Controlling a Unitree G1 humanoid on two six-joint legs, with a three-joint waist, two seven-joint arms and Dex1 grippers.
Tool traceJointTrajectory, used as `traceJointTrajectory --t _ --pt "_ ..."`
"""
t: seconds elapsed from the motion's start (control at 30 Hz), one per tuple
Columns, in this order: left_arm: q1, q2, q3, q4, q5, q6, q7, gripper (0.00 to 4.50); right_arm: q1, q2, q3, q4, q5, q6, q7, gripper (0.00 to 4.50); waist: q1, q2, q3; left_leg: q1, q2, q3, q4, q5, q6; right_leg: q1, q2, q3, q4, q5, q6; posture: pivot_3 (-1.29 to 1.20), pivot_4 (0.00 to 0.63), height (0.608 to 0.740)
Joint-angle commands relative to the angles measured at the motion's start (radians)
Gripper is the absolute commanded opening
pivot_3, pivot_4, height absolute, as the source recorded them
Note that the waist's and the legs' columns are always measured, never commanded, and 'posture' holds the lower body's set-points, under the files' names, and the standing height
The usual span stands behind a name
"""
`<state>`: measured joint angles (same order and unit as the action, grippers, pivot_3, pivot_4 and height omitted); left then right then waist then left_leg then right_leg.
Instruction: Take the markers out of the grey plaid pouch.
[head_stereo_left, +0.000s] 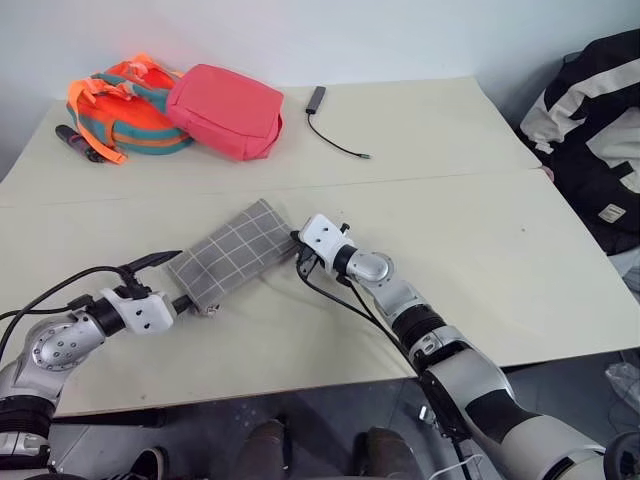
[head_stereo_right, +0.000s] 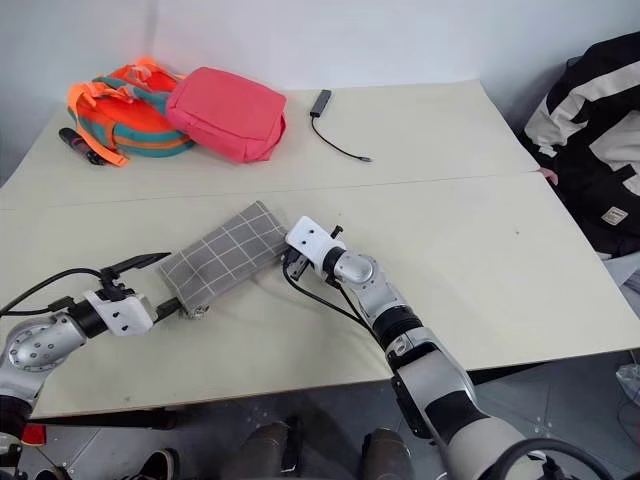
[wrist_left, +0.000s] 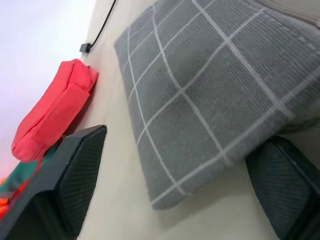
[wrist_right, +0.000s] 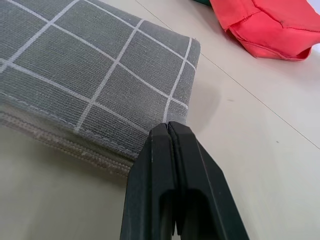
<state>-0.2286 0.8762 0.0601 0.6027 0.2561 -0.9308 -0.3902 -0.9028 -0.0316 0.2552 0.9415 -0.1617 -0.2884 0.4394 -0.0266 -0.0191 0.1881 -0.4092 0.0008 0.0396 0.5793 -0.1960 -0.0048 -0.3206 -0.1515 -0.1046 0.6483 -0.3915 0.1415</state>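
The grey plaid pouch (head_stereo_left: 232, 252) is up off the cream table (head_stereo_left: 470, 230) at my right gripper's tips, its zip edge closed in the right wrist view. The markers are hidden. My left gripper (head_stereo_left: 172, 283) is open at the pouch's near-left end, one finger (wrist_left: 75, 170) on each side of that end of the pouch (wrist_left: 210, 90). At the opposite end, my right gripper (wrist_right: 167, 132) is shut, its tips on the corner of the pouch (wrist_right: 75, 65) by the zip. I cannot tell whether anything is pinched between its fingers.
At the table's far left sit a pink-red bag (head_stereo_left: 225, 108) and an orange and teal backpack (head_stereo_left: 125, 112), with a black cylinder (head_stereo_left: 78, 143) beside them. A thin black cable with a plug (head_stereo_left: 335, 135) lies at the back. A black and white jacket (head_stereo_left: 595, 130) hangs at the right.
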Motion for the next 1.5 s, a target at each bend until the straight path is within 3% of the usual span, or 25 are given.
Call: traceJointTrajectory --t 0.03,0.33,0.5,0.6,0.67,0.8,0.97,1.0,1.1,1.23,1.33,1.47,1.5 --pt "0.021 -0.02 -0.054 0.026 0.011 0.017 -0.031 2.88 0.003 -0.002 -0.014 -0.043 0.007 -0.015 0.005 0.0 0.0 0.0 0.0 0.0 0.0 0.0 0.0 0.0 0.0 0.0 0.0 0.0 0.0 0.0 0.0 0.0 0.15 0.74" --pt "0.035 -0.013 -0.064 0.018 -0.037 0.017 -0.057 0.03 0.015 -0.01 -0.018 -0.059 0.015 -0.016 0.016 0.0 -0.001 0.002 -0.001 0.001 0.0 0.001 -0.001 0.0 0.0 0.0 0.0 0.0 0.0 0.0 0.0 0.0 0.15 0.74" --pt "0.042 -0.023 -0.053 -0.011 -0.09 0.045 -0.076 0.03 0.081 -0.037 -0.024 -0.21 0.062 -0.003 0.105 0.0 -0.002 0.002 -0.001 0.001 0.0 0.002 -0.001 -0.001 0.0 0.0 -0.001 0.0 -0.001 0.0 0.0 0.0 0.15 0.74" --pt "0.047 -0.043 -0.055 -0.061 -0.132 0.095 -0.1 0.03 0.163 -0.053 -0.051 -0.424 0.183 0.137 0.224 0.0 -0.001 0.002 -0.001 0.001 0.0 0.002 -0.001 -0.001 0.001 0.0 -0.001 0.0 -0.001 0.0 0.0 0.0 0.15 0.74" --pt "0.052 -0.057 -0.059 -0.103 -0.145 0.13 -0.11 0.0 0.226 -0.073 -0.066 -0.607 0.302 0.3 0.312 0.61 0.001 0.002 -0.001 0.0 0.0 0.002 -0.001 -0.001 0.001 0.0 -0.001 0.0 -0.002 0.0 0.0 0.0 0.15 0.74" --pt "0.052 -0.101 -0.052 -0.203 -0.182 0.244 -0.121 0.0 0.327 -0.137 -0.043 -0.889 0.39 0.507 0.373 1.94 0.003 0.002 -0.001 0.0 0.0 0.002 0.0 -0.002 0.002 0.001 -0.001 0.0 -0.003 0.0 0.0 0.0 0.15 0.74" --pt "0.047 -0.17 -0.048 -0.367 -0.269 0.449 -0.16 0.0 0.424 -0.204 0.012 -1.084 0.454 0.661 0.431 3.69 0.008 0.001 -0.002 0.0 0.0 0.002 0.0 -0.002 0.002 0.002 -0.001 0.0 -0.005 0.0 0.0 0.0 0.15 0.74" --pt "0.047 -0.182 -0.047 -0.4 -0.291 0.497 -0.174 0.0 0.43 -0.199 0.012 -1.086 0.441 0.647 0.415 3.69 0.007 0.001 -0.002 -0.001 0.0 0.002 0.0 -0.002 0.002 0.002 -0.001 0.0 -0.005 0.0 0.0 0.0 0.15 0.74" --pt "0.066 -0.188 -0.059 -0.523 -0.375 0.629 -0.263 0.0 0.377 -0.174 -0.014 -1.019 0.272 0.359 0.261 3.69 0.003 0.0 -0.001 -0.003 0.0 0.003 0.001 -0.002 0.001 -0.001 0.0 0.0 -0.005 0.0 0.0 0.0 0.15 0.74" --pt "0.071 -0.18 -0.017 -0.614 -0.455 0.748 -0.315 0.0 0.313 -0.331 0.057 -0.916 0.03 0.042 0.255 3.69 0.0 -0.001 -0.001 -0.003 0.0 0.004 0.001 -0.002 0.001 -0.002 0.0 0.0 -0.006 0.0 0.0 0.0 0.15 0.74" --pt "0.059 -0.183 0.003 -0.641 -0.469 0.786 -0.324 0.0 0.285 -0.387 0.065 -0.874 0.007 -0.066 0.277 3.69 0.001 -0.002 -0.001 -0.002 0.001 0.004 0.001 -0.002 0.0 0.0 0.001 0.0 -0.011 0.0 0.0 0.0 0.15 0.74" --pt "0.043 -0.195 0.002 -0.645 -0.46 0.807 -0.325 0.0 0.279 -0.4 0.037 -0.9 0.113 -0.044 0.361 3.69 0.001 -0.003 0.0 -0.003 0.002 0.004 0.002 -0.002 0.001 0.001 0.001 0.0 -0.011 0.0 0.0 0.0 0.15 0.74" --pt "0.041 -0.198 0.002 -0.646 -0.456 0.805 -0.325 0.0 0.272 -0.418 0.047 -0.894 0.078 -0.069 0.366 3.69 0.0 -0.004 0.0 -0.003 0.002 0.004 0.003 -0.002 0.001 0.002 0.001 0.0 -0.011 0.0 0.0 0.0 0.15 0.74"
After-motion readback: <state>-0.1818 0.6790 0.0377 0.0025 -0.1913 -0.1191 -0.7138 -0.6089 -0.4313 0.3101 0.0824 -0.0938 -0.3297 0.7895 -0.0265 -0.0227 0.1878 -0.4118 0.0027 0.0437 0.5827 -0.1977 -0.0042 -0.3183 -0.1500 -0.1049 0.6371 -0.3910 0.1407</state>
